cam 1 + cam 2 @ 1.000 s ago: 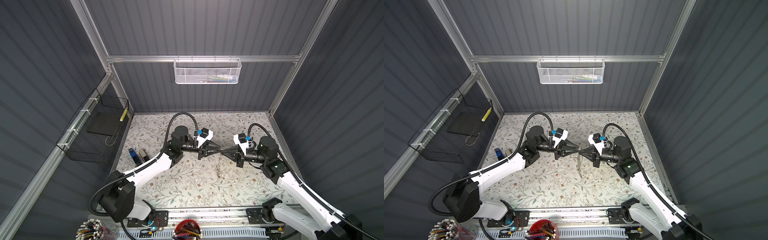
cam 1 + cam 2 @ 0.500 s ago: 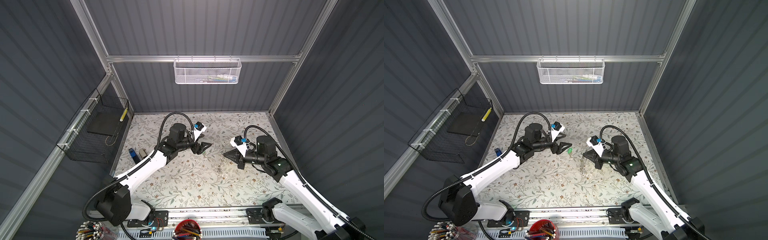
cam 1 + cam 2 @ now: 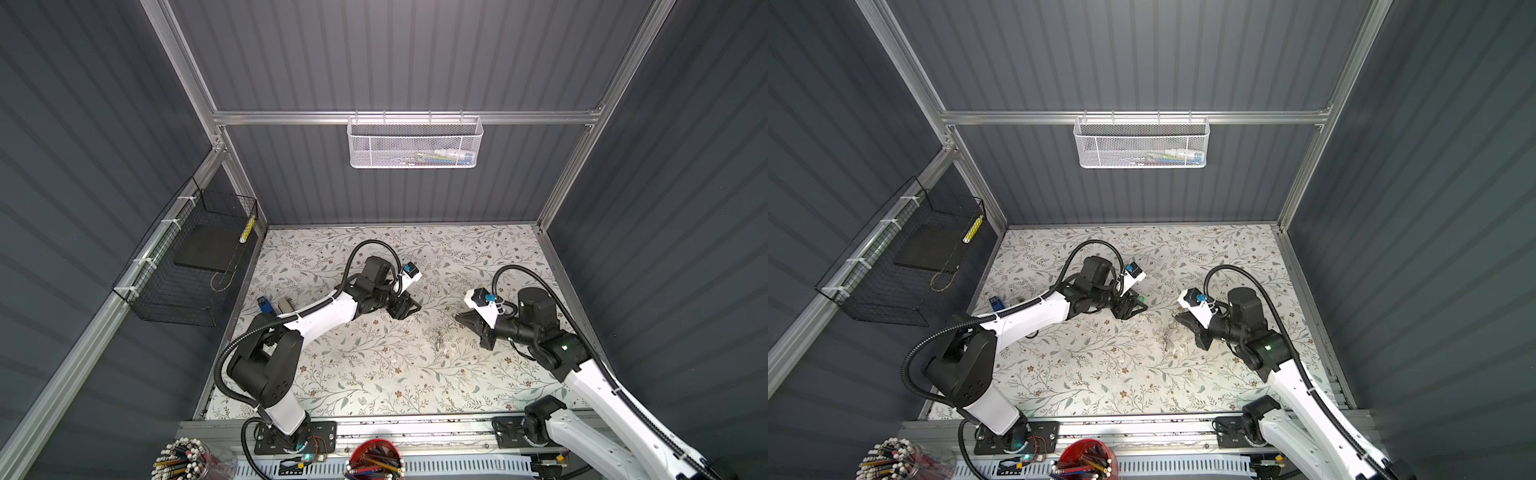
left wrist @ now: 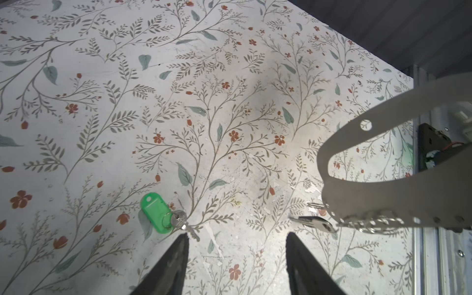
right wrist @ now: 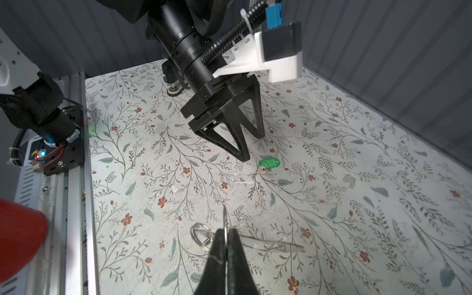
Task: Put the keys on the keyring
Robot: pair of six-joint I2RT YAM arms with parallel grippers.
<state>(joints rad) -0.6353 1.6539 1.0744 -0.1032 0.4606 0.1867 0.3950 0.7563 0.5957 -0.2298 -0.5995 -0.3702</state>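
Left wrist view: left tool (image 4: 237, 235) open, empty, near green-tagged key (image 4: 179, 220). The right tool (image 5: 227, 231) grips the keyring (image 4: 378, 204); 1 key (image 4: 315, 222) perhaps hangs there.

Tabletop (image 4: 229, 76): pale ground, grey-green leaf sprigs, rust-red blossoms. Key tag (image 4: 156, 215): bright green; key (image 4: 178, 219) on it silver. Keyring (image 4: 383, 199) near the tag: flat grey, silver loops. Left gripper (image 5: 252, 146) beside the tag: black; camera mount (image 5: 268, 63) white, plug (image 5: 274, 15) blue.
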